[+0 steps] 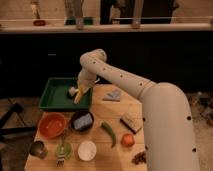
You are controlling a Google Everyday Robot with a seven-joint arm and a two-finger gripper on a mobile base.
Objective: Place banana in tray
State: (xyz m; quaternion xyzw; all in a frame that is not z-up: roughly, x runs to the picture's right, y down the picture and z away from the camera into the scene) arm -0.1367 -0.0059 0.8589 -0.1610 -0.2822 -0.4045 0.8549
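The white arm (125,82) reaches forward and bends down at the wrist, its tool (78,93) closed, pointing downward.

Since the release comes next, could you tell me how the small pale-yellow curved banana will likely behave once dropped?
The small pale-yellow curved banana, held by the gripper over the dark-green plastic tray, looks stiff; its curve probably limits rolling, and the raised rim should contain it.

Wooden table (107,111), lower centre; green tray (54,95) upper left; gripper (76,93) closed on banana (80,93) above tray; orange bowl (51,125), green pepper (109,133) lower down
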